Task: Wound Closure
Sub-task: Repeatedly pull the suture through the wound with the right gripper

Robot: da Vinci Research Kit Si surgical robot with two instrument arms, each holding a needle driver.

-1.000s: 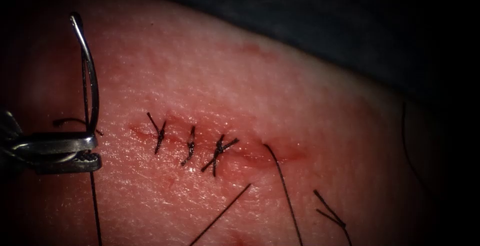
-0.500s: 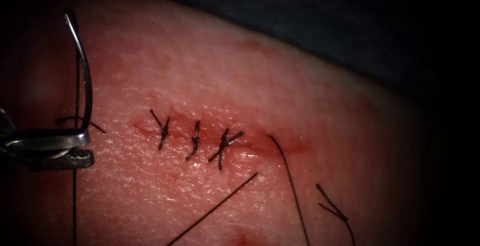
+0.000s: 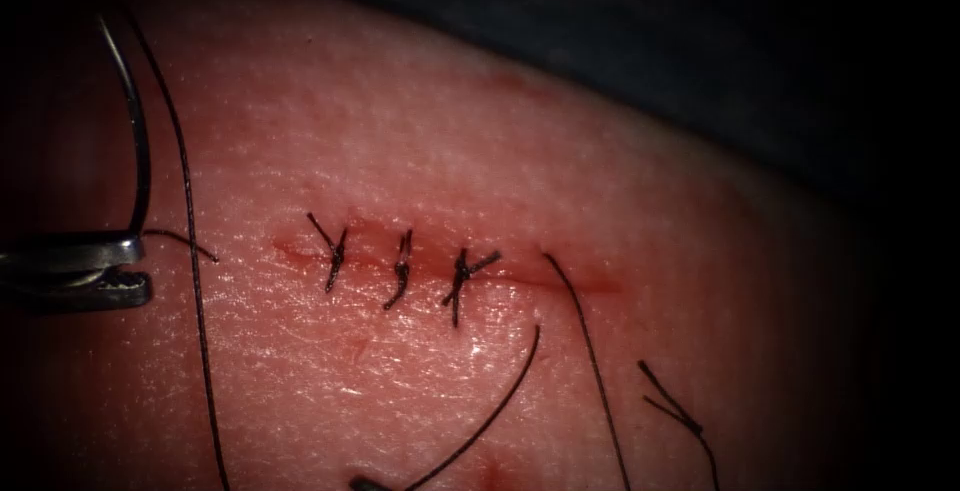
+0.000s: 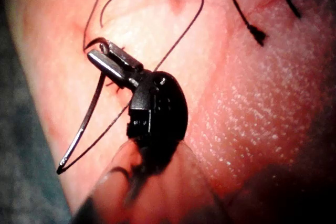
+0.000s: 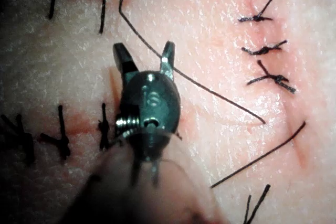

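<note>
1. Clearly, on the endoscope view, left tool (image 3: 125, 271) pinches the needle (image 3: 135, 131) near one end, clear of the tissue (image 3: 500, 151), left of the cut (image 3: 560, 281).
2. Left wrist view: thread (image 4: 178, 35) trails from it.
3. Right wrist view: right tool (image 5: 146, 56) spread, holding nothing.

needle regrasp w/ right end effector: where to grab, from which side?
Likely the bare mid-curve of the needle, coming from the cut side: left end effector is shut on one end, thread trails from the other, and it stands clear of the tissue. Right end effector is open, empty.
</note>
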